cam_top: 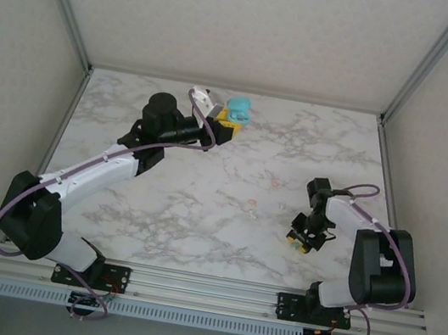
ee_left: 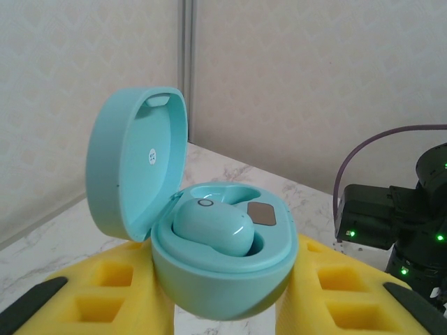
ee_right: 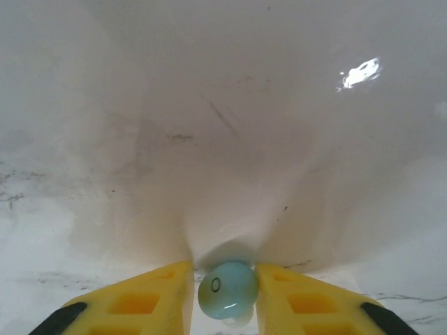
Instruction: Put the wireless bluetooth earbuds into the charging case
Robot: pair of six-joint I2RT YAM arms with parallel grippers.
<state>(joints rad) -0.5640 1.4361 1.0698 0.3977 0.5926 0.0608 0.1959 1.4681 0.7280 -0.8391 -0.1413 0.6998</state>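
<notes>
Overhead, marbled table (cam_top: pixel 199 215) — pale walls (cam_top: pixel 257 18), left pincer (cam_top: pixel 231 121) clamping open case (ee_left: pixel 223 269), right pincer (cam_top: pixel 304 243) open around teal earbud (ee_right: pixel 225 292)

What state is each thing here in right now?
Charging case: lid open, held by left gripper.
Seated earbud: resting in its slot.
Second slot: empty.
Loose earbud: between right gripper's open fingers.

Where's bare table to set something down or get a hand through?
Free: far-right table, between the charging case in the left gripper and the right rail; also the near-centre strip between the arm bases. Crowded: mid-right, tiny loose earbud between the right gripper's fingers.
</notes>
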